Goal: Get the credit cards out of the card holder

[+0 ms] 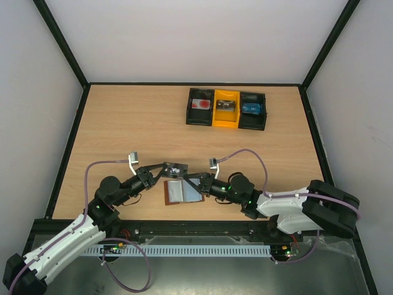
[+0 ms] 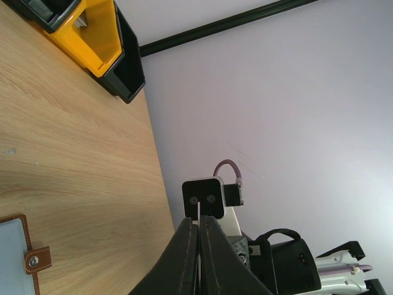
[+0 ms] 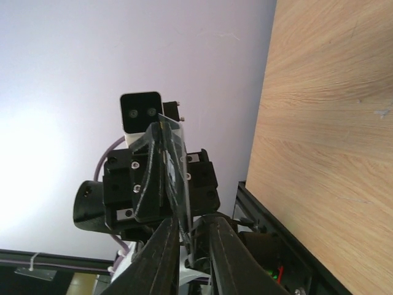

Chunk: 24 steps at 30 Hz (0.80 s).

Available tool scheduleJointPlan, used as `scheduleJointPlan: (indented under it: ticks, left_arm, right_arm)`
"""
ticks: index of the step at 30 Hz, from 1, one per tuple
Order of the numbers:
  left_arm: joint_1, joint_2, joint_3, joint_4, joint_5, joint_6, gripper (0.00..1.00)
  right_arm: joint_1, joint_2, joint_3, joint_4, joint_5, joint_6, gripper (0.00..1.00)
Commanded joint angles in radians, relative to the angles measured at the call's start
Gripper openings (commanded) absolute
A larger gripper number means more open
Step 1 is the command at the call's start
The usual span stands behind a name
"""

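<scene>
**Card pinched over the open holder**

Close to the middle of the bench's (image 1: 123,123) near edge lies the card holder (image 1: 181,192), opened flat with its pale sleeves up. Just beyond it the two arms meet nose to nose. The left pincer (image 2: 198,246) is closed tight on a dark credit card (image 1: 175,167) — from its own wrist view only a thin pale sliver shows between the fingers. The right pincer (image 3: 190,249) faces it, narrowly parted, and the card's free end reaches into the gap. Whether its pads touch the plastic I cannot tell.

This looks like a hand-over of a card lifted clear of the sleeves. To do it well, the right pincer should close squarely on a broad part of the card's face before the left one lets go. Both should stay in line with the card — thin, slick plastic will likely pivot if gripped at a corner.

Near the far edge, right of centre, sits a black-and-yellow tray (image 1: 226,125). Each of its three compartments already holds something, and it is probably where this card goes.
</scene>
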<state>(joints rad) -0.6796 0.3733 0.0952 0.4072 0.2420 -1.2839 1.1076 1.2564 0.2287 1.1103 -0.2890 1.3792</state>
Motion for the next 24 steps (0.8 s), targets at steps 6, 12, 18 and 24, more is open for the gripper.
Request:
scheduleJointPlan:
  ticks: [6, 12, 18, 24]
  left_arm:
    - [0.003, -0.023, -0.022, 0.03, -0.014, -0.002, 0.03]
    - [0.003, -0.035, -0.008, -0.023, -0.041, 0.002, 0.26]
    - [0.003, -0.066, 0.04, -0.181, -0.072, 0.054, 0.81]
    - [0.004, -0.095, 0.104, -0.36, -0.104, 0.123, 1.0]
  right_arm:
    - [0.012, 0.029, 0.02, 0.12, 0.0, 0.011, 0.02]
    - [0.014, 0.027, 0.02, 0.096, 0.003, -0.014, 0.02]
    - [0.014, -0.035, 0.011, -0.019, 0.041, -0.088, 0.02]
    - [-0.038, -0.185, 0.077, -0.392, 0.083, -0.26, 0.02]
